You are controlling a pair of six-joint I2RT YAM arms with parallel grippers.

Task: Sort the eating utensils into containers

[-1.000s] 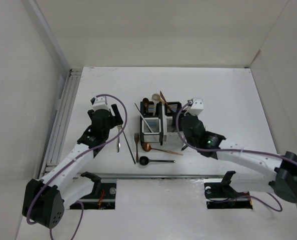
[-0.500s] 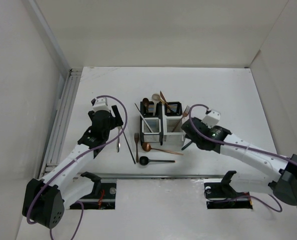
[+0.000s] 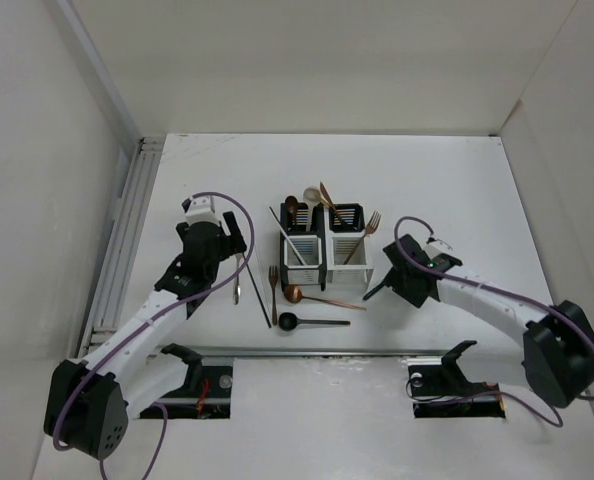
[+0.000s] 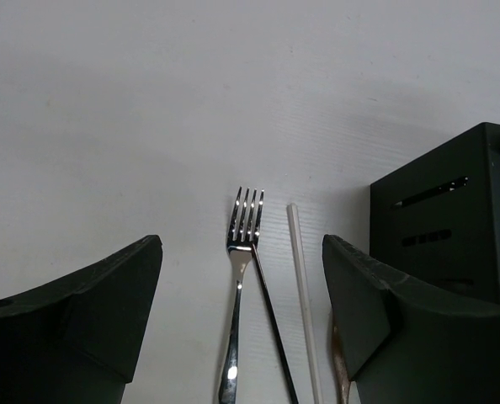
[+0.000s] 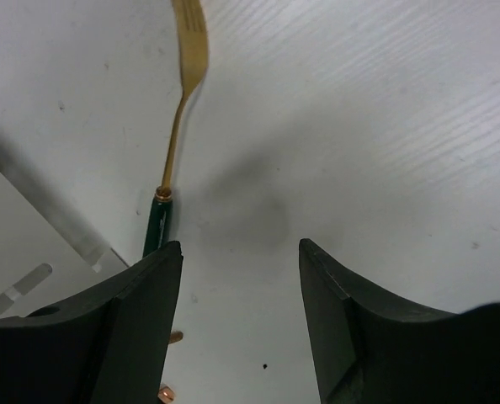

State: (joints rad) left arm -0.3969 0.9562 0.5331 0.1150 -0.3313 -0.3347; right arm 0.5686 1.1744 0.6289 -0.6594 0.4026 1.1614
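Lying on white table (image 3: 447, 180), utensils (image 3: 289, 321), white walls (image 3: 327, 60)

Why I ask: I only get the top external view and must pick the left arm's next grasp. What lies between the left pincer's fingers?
Observer: The left wrist view shows a silver fork lying centred in the open left pincer, tines pointing away.
Operator: Anything crowding it?
Observer: A pale chopstick lies just beside it, on the black container side.
Operator: Is the right pincer holding something?
Observer: No. The right wrist view shows the right pincer open and empty, with a gold fork ahead of it, left of the gap.
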